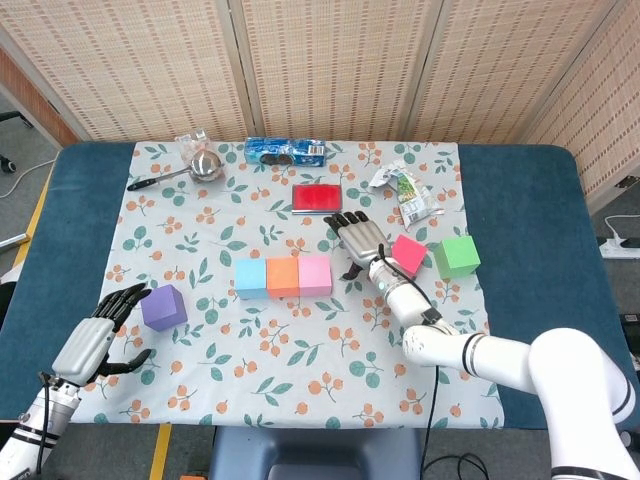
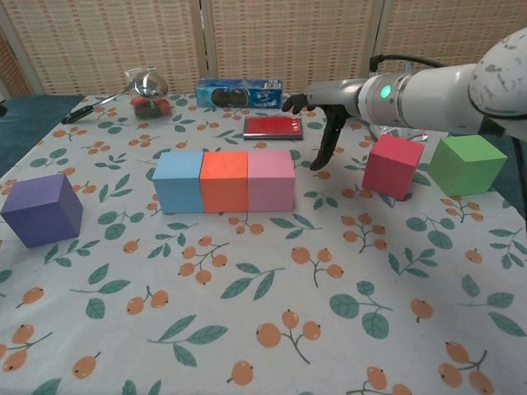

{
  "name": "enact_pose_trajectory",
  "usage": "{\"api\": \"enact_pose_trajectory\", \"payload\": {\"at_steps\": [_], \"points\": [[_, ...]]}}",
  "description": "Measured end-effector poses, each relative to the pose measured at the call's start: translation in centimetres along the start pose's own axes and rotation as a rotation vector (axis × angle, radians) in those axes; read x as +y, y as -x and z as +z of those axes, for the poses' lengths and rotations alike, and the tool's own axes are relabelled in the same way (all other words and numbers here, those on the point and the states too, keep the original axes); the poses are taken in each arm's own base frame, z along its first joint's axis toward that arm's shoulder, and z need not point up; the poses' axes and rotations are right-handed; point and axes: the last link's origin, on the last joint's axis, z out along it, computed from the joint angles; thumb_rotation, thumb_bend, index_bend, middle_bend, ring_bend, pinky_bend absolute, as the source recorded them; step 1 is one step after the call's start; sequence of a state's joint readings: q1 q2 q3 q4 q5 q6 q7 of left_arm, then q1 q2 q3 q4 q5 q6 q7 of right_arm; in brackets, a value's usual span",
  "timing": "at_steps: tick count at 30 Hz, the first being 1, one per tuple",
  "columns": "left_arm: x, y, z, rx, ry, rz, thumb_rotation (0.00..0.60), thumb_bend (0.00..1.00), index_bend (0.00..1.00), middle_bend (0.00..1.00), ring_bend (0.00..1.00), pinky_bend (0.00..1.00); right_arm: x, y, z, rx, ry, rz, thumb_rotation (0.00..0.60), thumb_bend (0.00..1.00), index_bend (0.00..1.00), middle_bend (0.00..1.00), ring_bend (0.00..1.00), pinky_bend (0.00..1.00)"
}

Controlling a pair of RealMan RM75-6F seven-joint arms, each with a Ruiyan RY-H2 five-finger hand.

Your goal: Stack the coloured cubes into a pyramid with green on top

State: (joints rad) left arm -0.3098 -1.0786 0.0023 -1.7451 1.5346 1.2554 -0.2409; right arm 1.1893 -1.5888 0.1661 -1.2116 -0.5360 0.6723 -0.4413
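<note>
Light blue cube (image 1: 250, 278), orange cube (image 1: 283, 277) and pink cube (image 1: 315, 275) stand touching in a row mid-cloth. A magenta cube (image 1: 408, 255) and a green cube (image 1: 457, 256) lie to their right. The purple cube (image 1: 164, 306) sits at the left. My right hand (image 1: 363, 240) hovers open between the pink cube (image 2: 272, 180) and the magenta cube (image 2: 393, 165), fingers spread, holding nothing. My left hand (image 1: 98, 335) rests open just left of the purple cube, apart from it; the chest view does not show it.
A red flat box (image 1: 318, 198) lies behind the row. A blue snack packet (image 1: 285, 151), a metal ladle (image 1: 195, 168) and a crumpled wrapper (image 1: 405, 190) sit along the far side of the floral cloth (image 1: 300, 340).
</note>
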Motion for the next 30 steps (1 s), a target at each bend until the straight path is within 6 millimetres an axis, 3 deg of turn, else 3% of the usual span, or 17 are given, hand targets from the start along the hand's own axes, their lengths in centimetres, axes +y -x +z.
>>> {"api": "enact_pose_trajectory", "payload": {"at_steps": [7, 19, 24, 30], "points": [[-0.3, 0.0, -0.2, -0.001, -0.009, -0.007, 0.6, 0.31, 0.07, 0.01, 0.0, 0.06, -1.5, 1.2, 1.4, -0.005, -0.028, 0.025, 0.6, 0.02, 0.0, 0.03, 0.0, 0.0], [-0.4, -0.1, -0.2, 0.002, -0.004, -0.003, 0.6, 0.32, 0.07, 0.01, 0.0, 0.06, -2.0, 1.3, 1.5, -0.005, -0.045, 0.044, 0.6, 0.02, 0.0, 0.03, 0.0, 0.0], [-0.5, -0.2, 0.3, -0.011, -0.004, 0.011, 0.6, 0.31, 0.07, 0.01, 0.0, 0.06, -1.6, 1.0, 0.9, -0.004, -0.043, 0.029, 0.6, 0.02, 0.0, 0.03, 0.0, 0.0], [-0.6, -0.2, 1.5, -0.033, -0.002, 0.072, 0.6, 0.31, 0.07, 0.01, 0.0, 0.06, -0.5, -0.1, -1.3, 0.022, -0.054, 0.017, 0.6, 0.02, 0.0, 0.03, 0.0, 0.0]]}}
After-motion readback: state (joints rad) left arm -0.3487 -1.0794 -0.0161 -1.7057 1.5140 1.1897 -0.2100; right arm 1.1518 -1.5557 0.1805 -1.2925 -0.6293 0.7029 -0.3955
